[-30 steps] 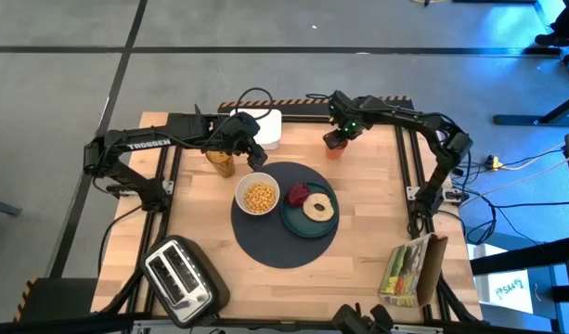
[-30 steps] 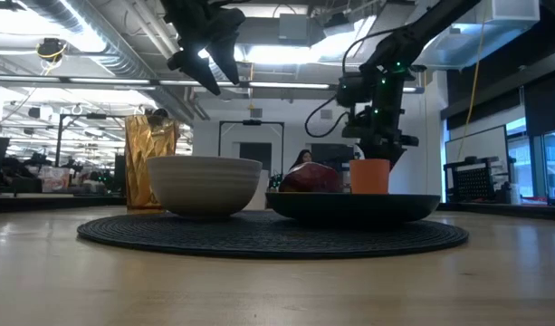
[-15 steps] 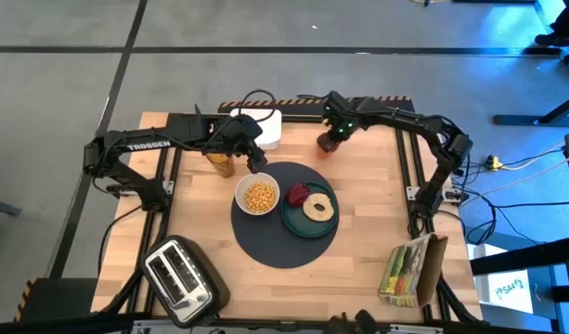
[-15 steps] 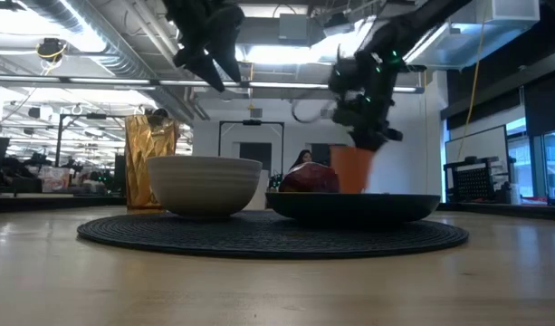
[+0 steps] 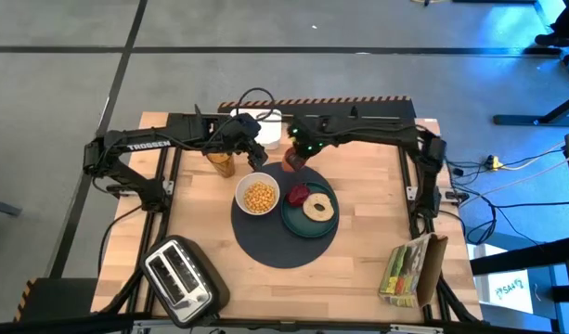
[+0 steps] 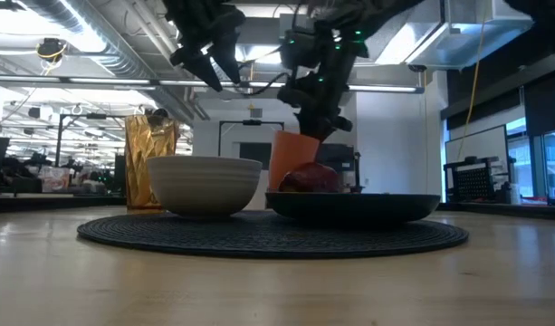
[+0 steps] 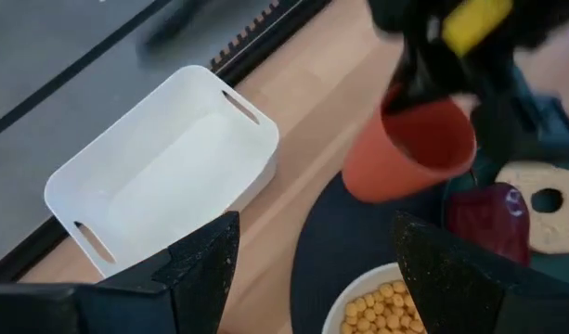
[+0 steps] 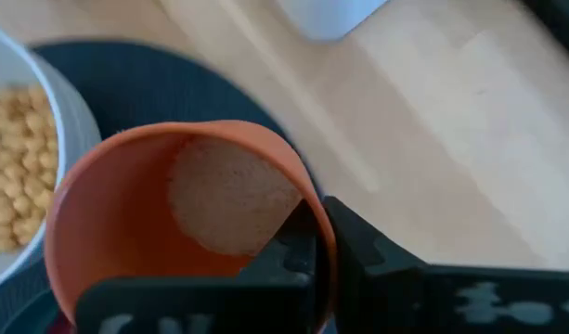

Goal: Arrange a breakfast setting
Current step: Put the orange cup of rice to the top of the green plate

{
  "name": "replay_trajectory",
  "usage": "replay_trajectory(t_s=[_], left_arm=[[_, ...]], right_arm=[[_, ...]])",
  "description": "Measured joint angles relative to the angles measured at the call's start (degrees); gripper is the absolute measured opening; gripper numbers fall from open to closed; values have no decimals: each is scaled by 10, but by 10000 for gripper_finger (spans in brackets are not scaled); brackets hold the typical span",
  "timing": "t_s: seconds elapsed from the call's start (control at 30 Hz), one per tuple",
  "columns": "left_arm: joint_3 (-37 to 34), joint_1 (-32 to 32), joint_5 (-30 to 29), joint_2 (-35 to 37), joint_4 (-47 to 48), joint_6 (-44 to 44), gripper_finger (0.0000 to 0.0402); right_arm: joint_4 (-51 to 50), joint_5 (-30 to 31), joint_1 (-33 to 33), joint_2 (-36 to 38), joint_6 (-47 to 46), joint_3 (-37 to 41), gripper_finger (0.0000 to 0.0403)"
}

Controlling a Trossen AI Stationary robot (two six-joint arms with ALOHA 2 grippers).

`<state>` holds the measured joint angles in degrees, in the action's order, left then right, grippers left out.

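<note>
The right gripper [image 5: 296, 154] pinches the rim of the small orange cup [image 5: 292, 159], held off the table just above the round dark-grey mat [image 5: 265, 241] at frame centre; the left gripper [image 5: 257, 160], fingers part open, hovers high up behind the white bowl [image 5: 258, 196] of yellow cereal [image 5: 259, 196].

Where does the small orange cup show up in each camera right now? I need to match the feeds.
High view: small orange plastic cup, at the round dark-grey mat's far edge, held by the right tool.
Low view: centre, behind the red fruit.
Left wrist view: upper right.
Right wrist view: centre-left.
Shared landmark: white bowl of yellow cereal.
</note>
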<state>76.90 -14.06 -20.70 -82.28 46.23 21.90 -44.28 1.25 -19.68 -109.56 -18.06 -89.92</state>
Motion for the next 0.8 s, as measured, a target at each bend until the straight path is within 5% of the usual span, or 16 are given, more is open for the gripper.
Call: replay_trajectory(t_s=[0.2, 0.53, 0.8], left_arm=[[0, 7, 4, 0, 4, 5, 275], [0, 14, -84, 9, 26, 31, 275], [0, -24, -86, 24, 26, 34, 275]], right_arm=[[-56, 5, 19, -53, 0, -56, 4], [-62, -41, 21, -80, -19, -59, 10], [-62, -47, 25, -79, -27, -58, 95]])
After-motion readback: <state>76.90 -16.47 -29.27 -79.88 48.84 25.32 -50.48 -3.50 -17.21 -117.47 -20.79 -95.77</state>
